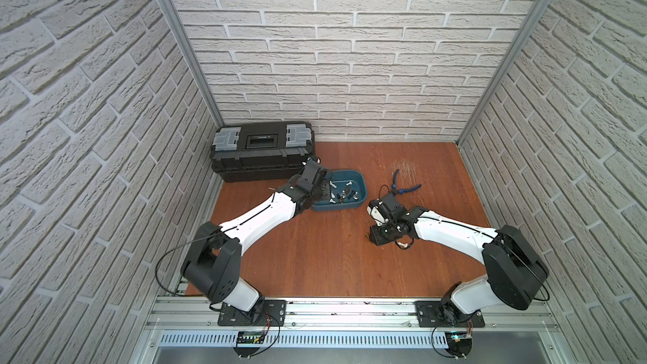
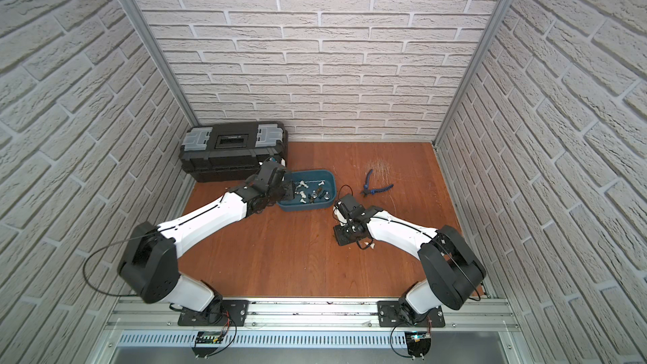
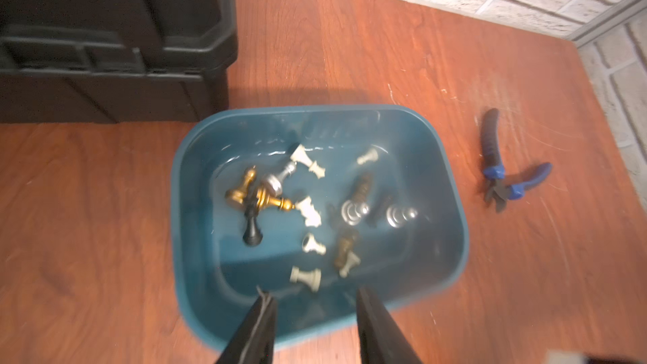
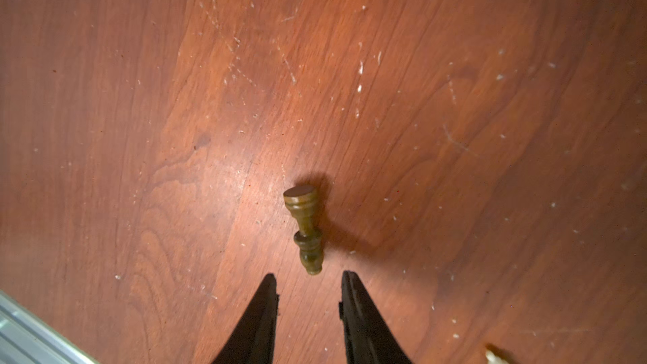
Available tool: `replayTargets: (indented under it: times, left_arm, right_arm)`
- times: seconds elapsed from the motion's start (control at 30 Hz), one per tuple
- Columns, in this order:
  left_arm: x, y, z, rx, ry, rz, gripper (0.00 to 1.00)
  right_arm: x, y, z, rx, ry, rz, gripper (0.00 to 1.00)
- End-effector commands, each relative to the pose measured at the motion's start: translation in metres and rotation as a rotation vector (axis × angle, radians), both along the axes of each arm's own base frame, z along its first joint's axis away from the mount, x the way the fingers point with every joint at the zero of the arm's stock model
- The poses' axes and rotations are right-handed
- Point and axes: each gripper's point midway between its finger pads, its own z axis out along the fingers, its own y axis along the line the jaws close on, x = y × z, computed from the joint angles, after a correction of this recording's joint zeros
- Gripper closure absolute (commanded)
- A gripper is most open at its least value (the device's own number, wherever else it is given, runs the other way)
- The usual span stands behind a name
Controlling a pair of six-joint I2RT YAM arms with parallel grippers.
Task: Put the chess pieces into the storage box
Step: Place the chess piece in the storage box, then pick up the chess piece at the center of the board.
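Our left gripper (image 3: pixel 315 292) hangs above the storage box (image 3: pixel 175 211), fingers half apart and empty, bc most chess pieces (image 3: pixel 308 211) lie inside already. Our right gripper (image 4: pixel 308 274) is low, fingers narrowly apart, lined up w/ the brown-gold piece (image 4: pixel 304 218) lying on the table (image 4: pixel 140 100), probably for next grasp.

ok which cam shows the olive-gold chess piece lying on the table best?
Right wrist: the olive-gold chess piece lies on its side on the table, sharp, just ahead of the open right gripper. In a top view it is only a speck beside the gripper. The left wrist view misses it.
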Motion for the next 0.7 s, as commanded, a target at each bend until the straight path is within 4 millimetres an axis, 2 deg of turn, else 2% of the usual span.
replayTargets:
  times: [0.0, 0.23, 0.4, 0.53, 0.67]
  left_arm:
    - [-0.023, 0.021, -0.007, 0.019, 0.015, 0.042, 0.57]
    - [-0.057, 0.058, 0.002, 0.041, -0.006, 0.100, 0.57]
    - [-0.075, 0.080, 0.013, 0.040, -0.042, 0.146, 0.56]
    - [-0.085, 0.096, 0.020, 0.043, -0.067, 0.181, 0.56]
    - [-0.093, 0.109, 0.026, 0.050, -0.083, 0.207, 0.56]
  right_arm:
    - [0.005, 0.001, -0.005, -0.078, -0.030, 0.046, 0.65]
    - [0.014, -0.007, -0.019, -0.189, -0.041, 0.047, 0.67]
    - [0.016, -0.007, -0.020, -0.204, -0.042, 0.054, 0.82]
    - [0.016, 0.001, -0.005, -0.164, -0.061, 0.061, 0.89]
    - [0.021, 0.018, 0.033, -0.064, -0.102, 0.066, 0.92]
